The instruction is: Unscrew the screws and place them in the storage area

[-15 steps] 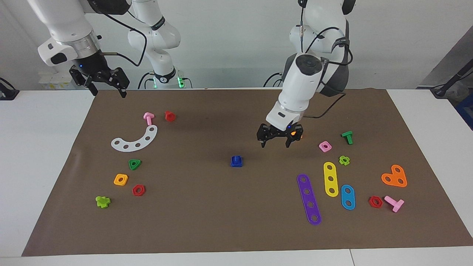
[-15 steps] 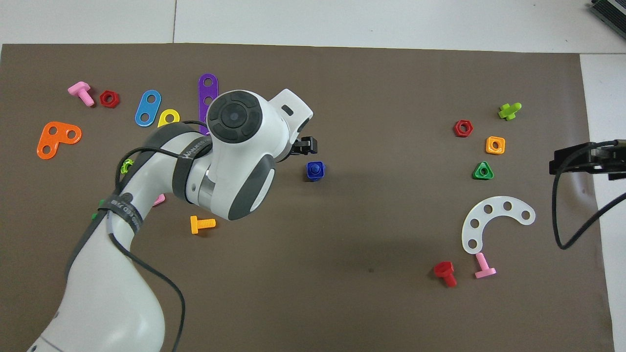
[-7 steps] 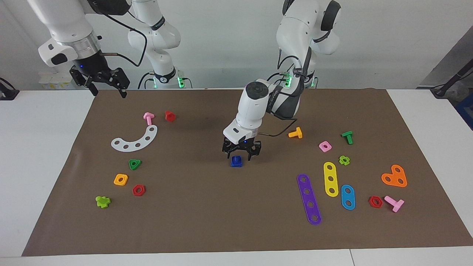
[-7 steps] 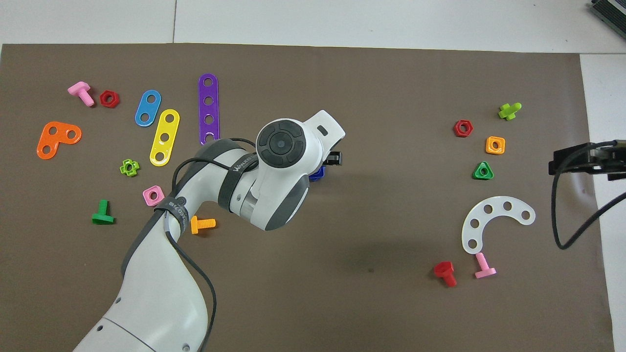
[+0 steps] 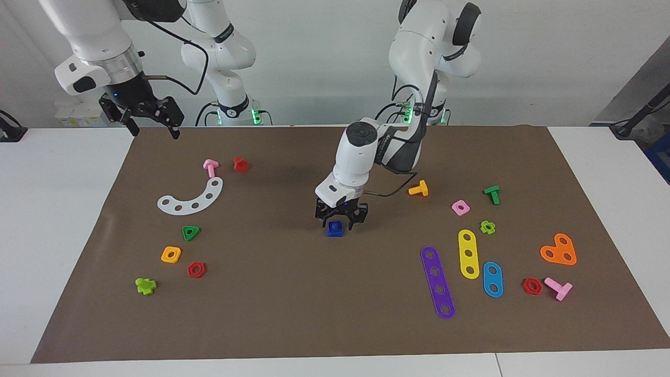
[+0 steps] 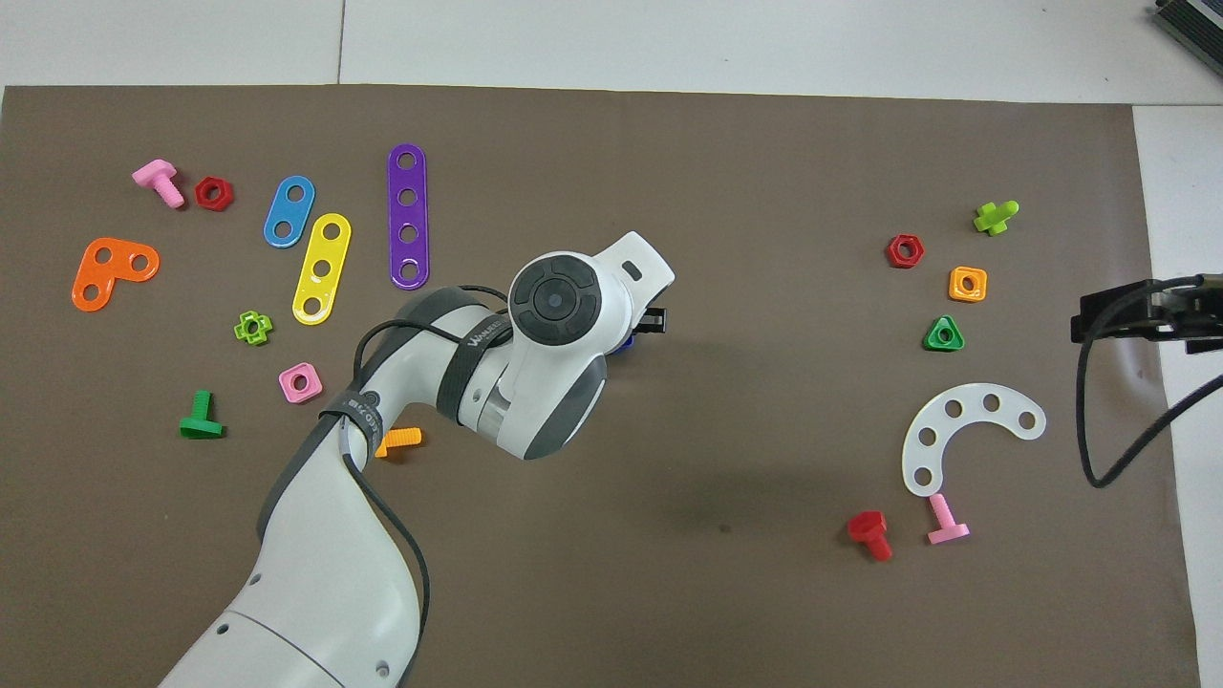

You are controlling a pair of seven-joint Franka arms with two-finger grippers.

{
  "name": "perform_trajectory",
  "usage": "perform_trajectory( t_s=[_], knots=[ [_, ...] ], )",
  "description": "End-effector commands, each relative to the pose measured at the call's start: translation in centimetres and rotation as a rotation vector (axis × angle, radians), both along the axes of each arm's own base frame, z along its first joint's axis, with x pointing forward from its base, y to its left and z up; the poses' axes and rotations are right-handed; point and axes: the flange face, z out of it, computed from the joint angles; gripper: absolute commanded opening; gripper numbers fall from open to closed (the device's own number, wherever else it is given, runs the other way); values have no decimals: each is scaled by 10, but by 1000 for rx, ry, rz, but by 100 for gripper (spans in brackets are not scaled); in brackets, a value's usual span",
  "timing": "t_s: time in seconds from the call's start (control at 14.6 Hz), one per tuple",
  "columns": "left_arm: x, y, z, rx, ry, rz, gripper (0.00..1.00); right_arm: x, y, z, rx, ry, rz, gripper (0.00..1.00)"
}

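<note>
The bench (image 5: 63,220) is white, with a brown mat (image 5: 335,303) spread over most of it. On the mat, the left arm bends down steeply, and its left tool (image 5: 341,225) hangs low, right over the dark-blue screw (image 5: 335,229). The fingers stand spread, one on each side of the screw, and I cannot tell whether they touch it. From overhead the arm's wrist hides nearly all of the screw, only a blue sliver (image 6: 626,344) showing beside it. The right tool (image 5: 152,123) waits in the air over the mat's edge at its own arm's end, fingers apart, holding nothing. Near the left tool, toward the left arm's end, lies an orange bolt (image 5: 419,189).
</note>
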Motion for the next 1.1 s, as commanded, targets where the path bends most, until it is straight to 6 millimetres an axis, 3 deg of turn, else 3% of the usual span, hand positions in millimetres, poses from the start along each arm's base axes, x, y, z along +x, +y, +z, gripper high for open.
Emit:
perform_trajectory(
  t_s=[0.0, 1.03],
  knots=[
    [-6, 0, -7, -8, -20, 3, 80, -4, -1, -1, 6, -13, -13, 100],
    [-13, -2, -16, -19, 33, 167, 68, -6, -3, -3, 6, -7, -17, 100]
  ],
)
